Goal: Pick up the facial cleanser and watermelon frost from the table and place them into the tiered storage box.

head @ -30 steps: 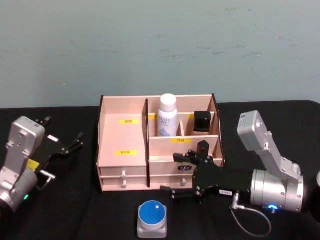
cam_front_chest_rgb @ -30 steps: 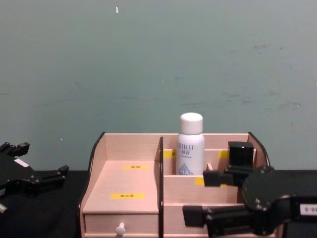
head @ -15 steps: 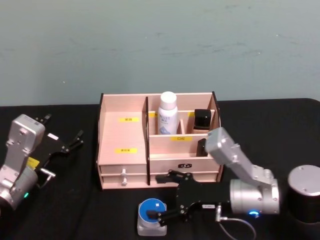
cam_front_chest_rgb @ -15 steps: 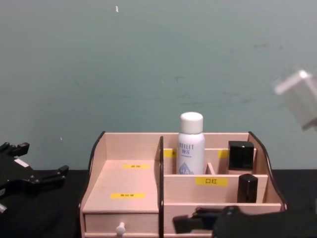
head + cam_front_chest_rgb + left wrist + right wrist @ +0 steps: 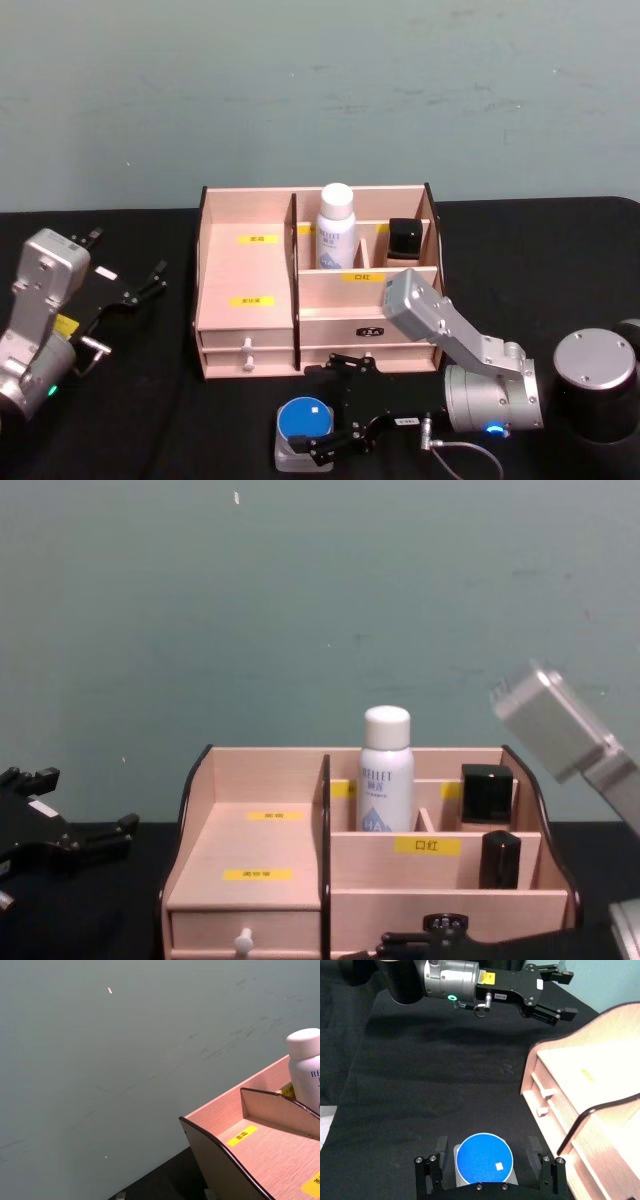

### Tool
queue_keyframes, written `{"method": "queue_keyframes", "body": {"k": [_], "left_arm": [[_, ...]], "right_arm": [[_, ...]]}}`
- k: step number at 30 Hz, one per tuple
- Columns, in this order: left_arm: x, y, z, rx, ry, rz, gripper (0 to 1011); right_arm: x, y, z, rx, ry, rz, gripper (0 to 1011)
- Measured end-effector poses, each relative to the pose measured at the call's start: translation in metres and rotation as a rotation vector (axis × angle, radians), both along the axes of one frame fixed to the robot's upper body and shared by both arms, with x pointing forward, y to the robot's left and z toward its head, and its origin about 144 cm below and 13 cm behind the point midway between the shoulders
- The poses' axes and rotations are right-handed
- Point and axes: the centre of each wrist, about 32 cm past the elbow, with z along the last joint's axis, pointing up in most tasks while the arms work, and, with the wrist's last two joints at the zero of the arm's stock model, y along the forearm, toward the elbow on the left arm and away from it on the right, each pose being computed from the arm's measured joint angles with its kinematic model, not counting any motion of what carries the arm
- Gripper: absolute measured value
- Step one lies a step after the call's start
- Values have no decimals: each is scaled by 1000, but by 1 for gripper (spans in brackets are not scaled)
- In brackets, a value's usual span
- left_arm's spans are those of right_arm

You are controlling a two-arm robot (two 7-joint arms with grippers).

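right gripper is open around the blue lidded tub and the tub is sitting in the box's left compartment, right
Not quite. The right gripper is open around the blue-lidded tub, but the tub sits on the black table in front of the tiered storage box, not in its left compartment. The head view shows this. The left gripper is parked at the table's left.

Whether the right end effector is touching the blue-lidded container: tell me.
Apart. The right wrist view shows the right end effector open astride the blue-lidded container, with a strip of black table showing between each finger and the container's sides.
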Motion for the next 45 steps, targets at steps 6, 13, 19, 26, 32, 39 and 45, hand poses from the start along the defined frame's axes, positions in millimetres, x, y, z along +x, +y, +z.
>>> {"method": "queue_keyframes", "body": {"k": [6,13,19,26,32,39,45], "left_arm": [[0,0,0,0,0,0,1010],[0,0,0,0,0,0,1010],[0,0,0,0,0,0,1010],[0,0,0,0,0,0,1010],[0,0,0,0,0,0,1010],[0,0,0,0,0,0,1010],[0,0,0,0,0,0,1010]], "right_arm": [[1,-6,-5,14,26,-14,1002],[3,-9,-13,37,54,-20,1002],[4,-8,-20,45,72,-13,1002],[5,-6,-23,46,80,-3,1002],[6,-5,-24,42,81,2,1002],[6,-2,-26,33,83,5,1002],[6,0,-26,26,81,4,1002]]}}
